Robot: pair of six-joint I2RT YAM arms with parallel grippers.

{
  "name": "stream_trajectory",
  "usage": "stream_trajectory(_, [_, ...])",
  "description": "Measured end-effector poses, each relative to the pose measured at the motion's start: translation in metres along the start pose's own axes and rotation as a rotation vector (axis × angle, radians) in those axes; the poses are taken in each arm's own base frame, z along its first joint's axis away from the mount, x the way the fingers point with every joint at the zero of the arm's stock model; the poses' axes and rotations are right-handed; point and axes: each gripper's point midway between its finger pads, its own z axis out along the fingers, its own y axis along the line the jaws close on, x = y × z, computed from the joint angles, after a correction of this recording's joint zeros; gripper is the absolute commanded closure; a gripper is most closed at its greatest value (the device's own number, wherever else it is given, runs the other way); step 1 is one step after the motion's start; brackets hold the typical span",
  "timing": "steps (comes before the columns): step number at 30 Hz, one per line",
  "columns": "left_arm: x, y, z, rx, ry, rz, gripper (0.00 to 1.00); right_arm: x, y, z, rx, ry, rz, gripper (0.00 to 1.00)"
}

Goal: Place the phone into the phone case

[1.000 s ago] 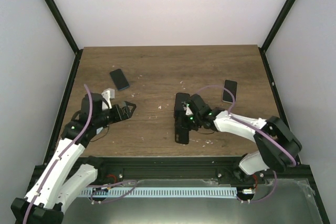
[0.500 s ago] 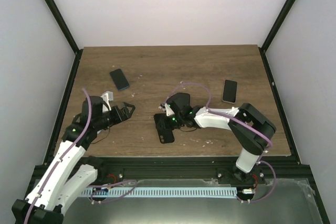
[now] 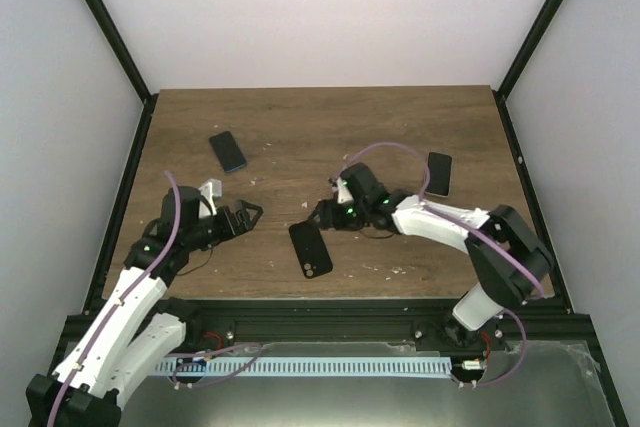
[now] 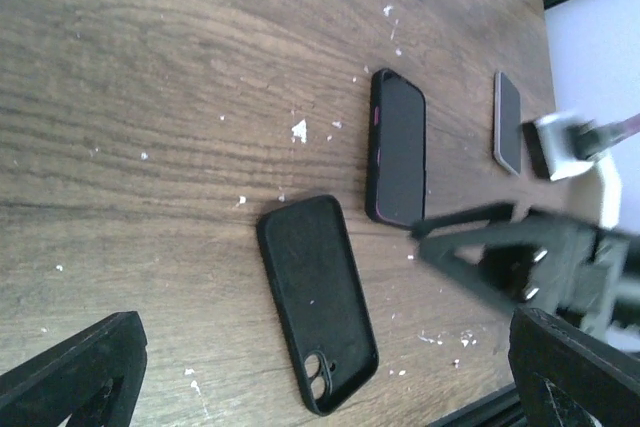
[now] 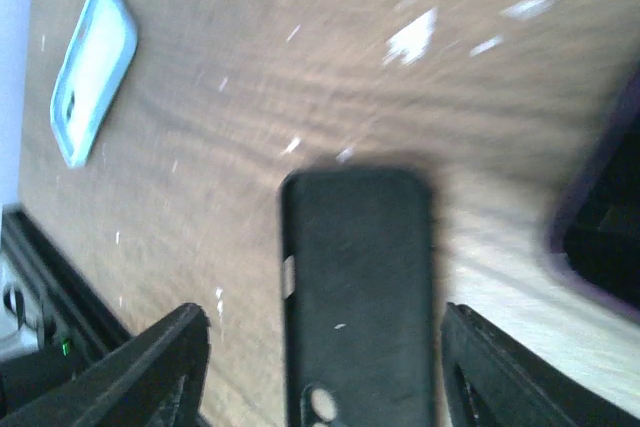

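Observation:
The black phone case (image 3: 311, 249) lies flat on the table with its hollow side up, also seen at case (image 4: 318, 302) and case (image 5: 358, 287). A dark phone (image 4: 398, 147) with a magenta edge lies just behind it; its corner shows as phone (image 5: 600, 237). In the top view my right arm hides this phone. My right gripper (image 3: 320, 213) is open just beyond the case's far end, its fingers (image 5: 165, 362) on either side of the case and nothing held. My left gripper (image 3: 250, 212) stands wide open to the case's left, empty.
A second, grey-edged phone (image 3: 438, 173) lies at the right, also seen at phone (image 4: 508, 123). A blue-rimmed phone-shaped thing (image 3: 227, 150) lies at the back left, pale blue in the right wrist view (image 5: 93, 72). White flecks dot the wood. The table's front edge (image 3: 330, 299) is close in front of the case.
My right gripper slid the black case to the left, then opened and let it go, drawing back a little. My left gripper edged slightly towards the case.

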Motion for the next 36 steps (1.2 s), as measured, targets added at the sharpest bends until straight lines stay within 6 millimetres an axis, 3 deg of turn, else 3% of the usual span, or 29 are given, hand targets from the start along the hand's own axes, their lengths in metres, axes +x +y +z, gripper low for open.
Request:
stream_trajectory(7, [0.014, 0.008, 0.008, 0.002, 0.056, -0.002, 0.0, -0.056, -0.062, -0.067, 0.158, -0.21, 0.09, 0.0])
stream_trajectory(21, [0.017, 0.001, 0.011, 0.04, 0.081, 0.003, 0.0, -0.116, -0.211, -0.181, 0.699, -0.409, 0.224, 0.0])
stream_trajectory(29, [0.02, -0.002, 0.014, 0.077, 0.091, 0.011, 0.01, -0.124, -0.29, -0.205, 0.81, -0.368, 0.329, 0.0])
stream_trajectory(36, [0.021, -0.003, 0.015, 0.087, 0.098, 0.011, 0.01, -0.133, -0.317, -0.192, 0.819, -0.311, 0.338, 0.0])
